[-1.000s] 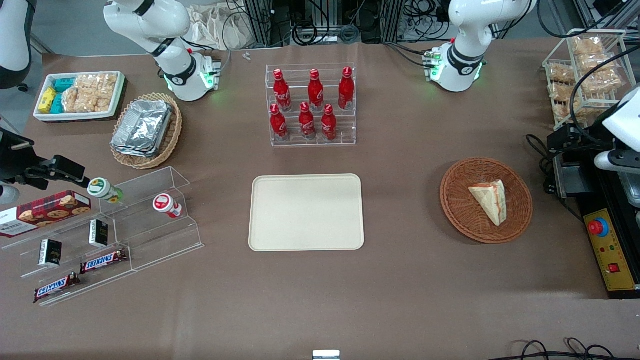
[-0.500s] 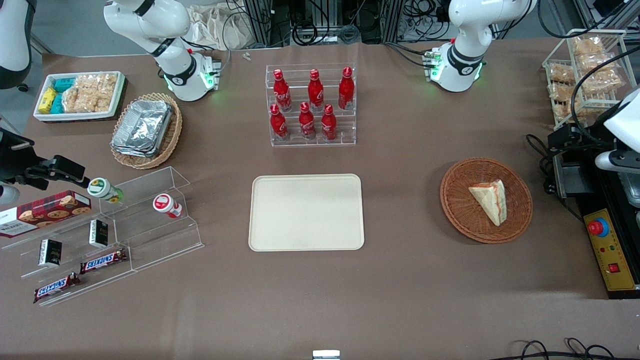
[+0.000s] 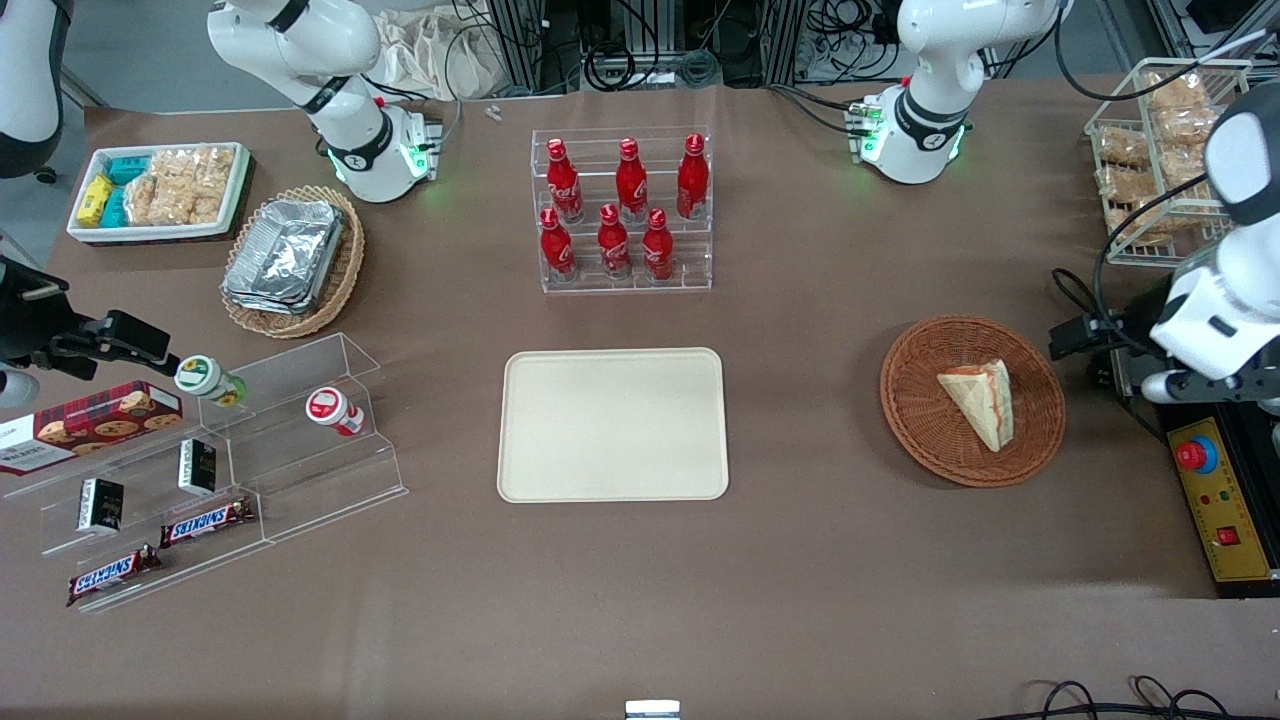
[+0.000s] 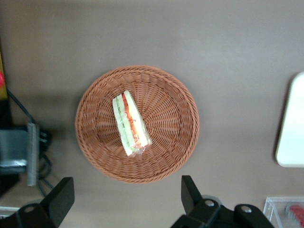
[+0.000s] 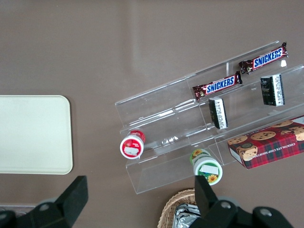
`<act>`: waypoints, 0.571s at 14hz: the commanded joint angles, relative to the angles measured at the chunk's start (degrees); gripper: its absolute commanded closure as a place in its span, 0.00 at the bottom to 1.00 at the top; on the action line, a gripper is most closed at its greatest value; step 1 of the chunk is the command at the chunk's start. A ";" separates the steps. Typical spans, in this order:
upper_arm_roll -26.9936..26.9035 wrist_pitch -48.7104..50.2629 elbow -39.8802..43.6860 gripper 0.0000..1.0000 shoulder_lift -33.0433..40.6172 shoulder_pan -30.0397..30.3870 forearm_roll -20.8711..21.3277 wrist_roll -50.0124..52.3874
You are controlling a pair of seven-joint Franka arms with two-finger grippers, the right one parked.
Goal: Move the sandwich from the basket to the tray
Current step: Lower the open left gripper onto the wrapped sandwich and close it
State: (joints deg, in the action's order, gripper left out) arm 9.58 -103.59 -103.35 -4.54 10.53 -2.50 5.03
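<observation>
I see the sandwich [image 3: 980, 402] lying flat in the round reddish-brown basket [image 3: 972, 400], its pointed end aimed toward the front camera and its red-orange and green filling edge facing the working arm's end of the desk [image 3: 800, 600]. From the left wrist view the sandwich [image 4: 130, 123] sits slightly off the basket's [image 4: 137, 124] centre, wrapped in clear film, nothing touching it. The gripper [image 4: 126, 199] hangs above the desk just outside the basket rim, its two black fingers [image 4: 61, 197] spread wide apart and empty. In the front view I read the white wrist of the left arm [image 3: 1215, 310] near the basket, toward the working arm's end of the desk; the black fingers I can make out there too. The cream tray [image 3: 613, 424] lies flat at mid-desk, well apart from the basket, nothing on it. Farther from the front camera than the tray stands a clear rack of red bottles [image 3: 622, 208]. Toward the parked arm's end: a clear stepped shelf [image 3: 225, 470] with snack bars and small bottles, a tan basket of foil trays [image 3: 293, 260], and a white bin of packets [image 3: 158, 190].
</observation>
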 commanded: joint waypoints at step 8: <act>-0.09 -26.48 -24.52 0.00 1.65 0.11 -0.49 28.89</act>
State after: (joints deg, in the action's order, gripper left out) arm 9.55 -126.90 -124.13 -3.95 10.57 -2.53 31.79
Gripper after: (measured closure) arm 0.000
